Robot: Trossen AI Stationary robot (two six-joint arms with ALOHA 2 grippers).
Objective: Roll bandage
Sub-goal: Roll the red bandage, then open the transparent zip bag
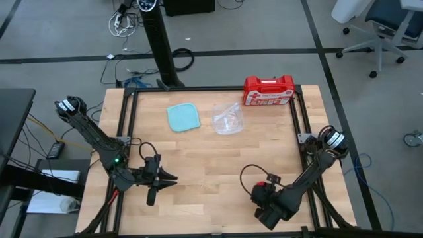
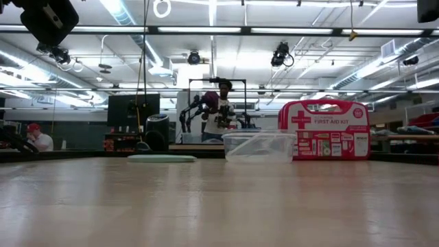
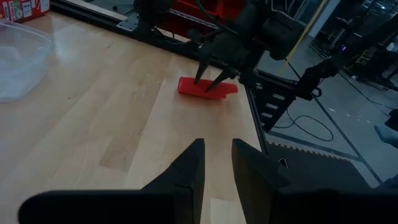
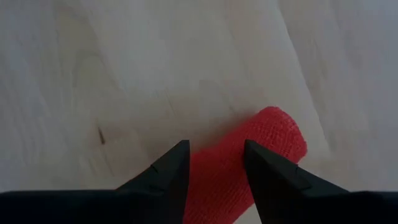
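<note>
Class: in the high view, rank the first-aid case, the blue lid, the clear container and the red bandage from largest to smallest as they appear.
1. First-aid case
2. Blue lid and clear container: look alike, unranked.
3. Red bandage: smallest, mostly hidden under the right arm.

My bench (image 1: 211, 165) is pale wood, set in a black metal frame on a grey floor (image 1: 264, 26) crossed by dark lines. Cables (image 1: 122, 23) lie tangled near a black post (image 1: 158, 39) behind it, and an office chair (image 1: 380, 30) stands at the far right corner. Across the room, long ceiling light strips (image 2: 206, 31) glow, a dark monitor (image 2: 134, 110) sits left, and a person (image 2: 219, 113) stands by a frame.
</note>
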